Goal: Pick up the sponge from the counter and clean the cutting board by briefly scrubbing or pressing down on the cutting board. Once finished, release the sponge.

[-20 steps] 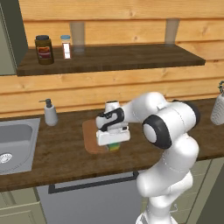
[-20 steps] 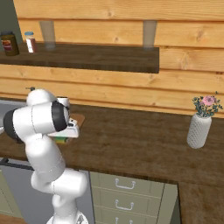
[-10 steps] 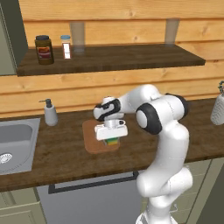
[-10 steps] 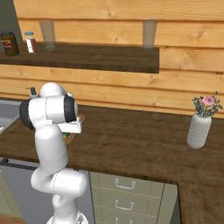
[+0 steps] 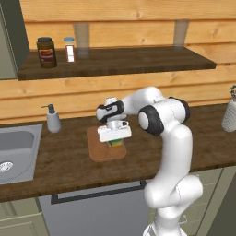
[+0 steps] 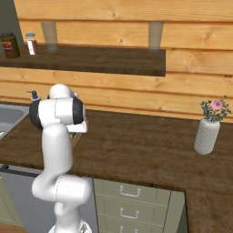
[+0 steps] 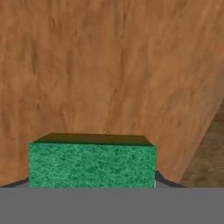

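Note:
The cutting board lies on the dark counter, just right of the sink. My gripper points down over the board's right half, shut on the sponge, whose green and yellow layers show under the white hand. In the hand view the sponge's green face sits between the fingers, with the board's wood close behind it and a strip of counter at lower right. Whether the sponge touches the board I cannot tell. In the right base view my own arm hides most of the board.
A steel sink is set in the counter at left, with a soap dispenser just right of its back corner. A wall shelf above holds a jar and a shaker. A vase with flowers stands at far right.
The arm's elbow has swung left and up. The hand with the sponge stayed over the board and edged slightly toward the wall.

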You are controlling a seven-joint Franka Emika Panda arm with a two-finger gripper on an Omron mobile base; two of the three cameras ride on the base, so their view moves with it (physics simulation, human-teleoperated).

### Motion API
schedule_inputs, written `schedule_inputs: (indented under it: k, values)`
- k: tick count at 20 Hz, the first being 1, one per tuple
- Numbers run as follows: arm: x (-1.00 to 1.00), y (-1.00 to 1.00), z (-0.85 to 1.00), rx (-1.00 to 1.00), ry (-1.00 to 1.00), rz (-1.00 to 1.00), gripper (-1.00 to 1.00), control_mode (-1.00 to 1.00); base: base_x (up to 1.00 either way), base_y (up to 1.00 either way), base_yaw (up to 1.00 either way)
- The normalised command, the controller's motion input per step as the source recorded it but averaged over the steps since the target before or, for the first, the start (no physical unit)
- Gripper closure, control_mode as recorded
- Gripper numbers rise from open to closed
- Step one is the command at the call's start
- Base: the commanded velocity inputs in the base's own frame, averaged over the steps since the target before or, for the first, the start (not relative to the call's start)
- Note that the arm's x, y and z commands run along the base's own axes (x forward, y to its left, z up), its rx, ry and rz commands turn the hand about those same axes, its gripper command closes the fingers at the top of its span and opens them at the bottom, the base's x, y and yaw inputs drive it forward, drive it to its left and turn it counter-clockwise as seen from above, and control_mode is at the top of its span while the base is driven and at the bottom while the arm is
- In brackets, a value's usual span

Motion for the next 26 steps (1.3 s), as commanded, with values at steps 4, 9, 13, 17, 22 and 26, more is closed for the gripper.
schedule_inputs:
  k: [4, 9, 13, 17, 22, 26]
  values:
    - [0.83, 0.00, -0.04, -0.03, 0.00, 0.00, 1.00, -1.00, 0.00, 0.00, 0.00]
    - [0.65, 0.00, -0.03, -0.05, 0.01, 0.00, 1.00, -1.00, 0.00, 0.00, 0.00]
    - [0.76, 0.00, 0.00, -0.06, 0.02, 0.00, 1.00, -1.00, 0.00, 0.00, 0.00]
    - [0.81, 0.00, 0.00, -0.07, 0.03, 0.00, 1.00, -1.00, 0.00, 0.00, 0.00]
    - [0.12, 0.00, -0.01, -0.04, 0.10, -0.01, 1.00, -1.00, 0.00, 0.00, 0.00]
    - [-0.18, 0.00, -0.03, -0.01, 0.09, 0.00, 1.00, -1.00, 0.00, 0.00, 0.00]
